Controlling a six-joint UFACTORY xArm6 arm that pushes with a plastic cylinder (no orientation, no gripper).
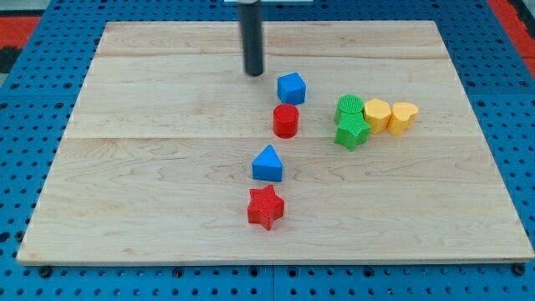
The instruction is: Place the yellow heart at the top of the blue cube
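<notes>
The yellow heart [405, 117] lies at the view's right, at the right end of a cluster. The blue cube [291, 88] sits near the board's middle, toward the view's top. My tip [253, 73] is just left of the blue cube and slightly above it in the view, not touching it. The yellow heart is well to the right of both the cube and my tip.
A red cylinder [286, 120] sits just below the blue cube. A yellow hexagon-like block [377, 114], a green round block [349, 107] and a green star [351, 132] cluster left of the heart. A blue triangular block [267, 164] and a red star [266, 207] lie lower. The wooden board [125, 184] has blue pegboard around it.
</notes>
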